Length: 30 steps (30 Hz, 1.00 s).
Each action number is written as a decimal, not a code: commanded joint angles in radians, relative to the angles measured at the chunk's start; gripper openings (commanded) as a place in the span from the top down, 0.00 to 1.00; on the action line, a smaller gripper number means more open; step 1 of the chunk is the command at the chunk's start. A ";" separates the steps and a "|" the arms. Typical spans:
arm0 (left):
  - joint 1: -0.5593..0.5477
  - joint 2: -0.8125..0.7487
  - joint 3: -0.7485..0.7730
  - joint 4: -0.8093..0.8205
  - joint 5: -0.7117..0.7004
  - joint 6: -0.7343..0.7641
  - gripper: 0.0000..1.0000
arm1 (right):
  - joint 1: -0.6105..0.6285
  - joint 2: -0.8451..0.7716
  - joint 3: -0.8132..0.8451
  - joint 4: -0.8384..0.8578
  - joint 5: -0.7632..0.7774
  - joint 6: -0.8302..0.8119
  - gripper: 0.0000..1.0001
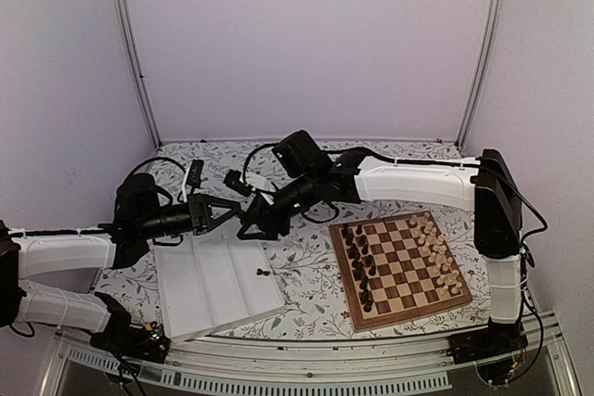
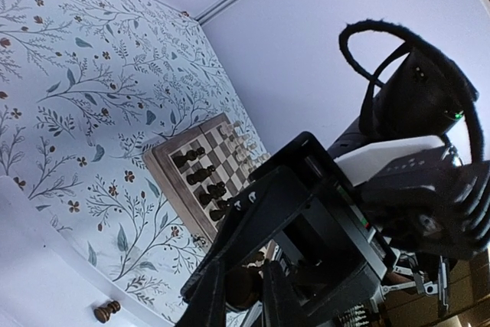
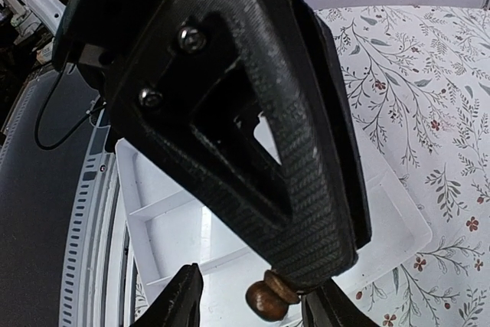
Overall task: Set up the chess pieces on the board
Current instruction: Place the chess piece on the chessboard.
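My left gripper is shut on a dark brown chess piece, held above the far edge of the white tray. My right gripper meets it there. In the right wrist view its open fingertips stand on either side of the piece's round head, which sticks out below the left finger. I cannot tell whether they touch it. The board lies at the right, with dark pieces in its left columns and pale ones in its right columns. One dark pawn lies on the tray.
The tray has raised ridges and sits left of the board on the flowered cloth. The same loose pawn shows in the left wrist view. Metal frame posts stand at the back corners.
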 commanded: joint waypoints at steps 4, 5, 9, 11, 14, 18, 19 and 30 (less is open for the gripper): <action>-0.016 0.008 -0.002 0.041 0.010 -0.009 0.86 | -0.012 0.015 0.045 0.025 -0.012 0.028 0.66; -0.016 0.008 -0.003 0.039 0.008 -0.008 0.86 | -0.014 0.017 0.045 0.024 -0.016 0.032 0.72; -0.016 0.006 -0.005 0.032 0.005 -0.003 0.86 | -0.025 0.019 0.043 0.025 -0.026 0.044 0.91; -0.017 0.005 -0.005 0.023 0.005 0.003 0.85 | -0.029 0.017 0.038 0.023 -0.028 0.045 0.94; -0.016 -0.020 0.014 -0.039 -0.024 0.048 0.85 | -0.030 0.007 -0.004 0.024 -0.027 0.032 0.95; -0.016 -0.073 0.083 -0.308 -0.154 0.204 0.83 | -0.030 -0.043 -0.123 0.027 -0.019 -0.009 0.96; -0.016 -0.073 0.106 -0.417 -0.192 0.249 0.83 | -0.030 -0.069 -0.160 0.028 -0.017 -0.026 0.95; -0.069 0.058 0.127 -0.642 -0.252 0.371 0.85 | -0.031 -0.263 -0.440 -0.035 0.067 -0.172 0.96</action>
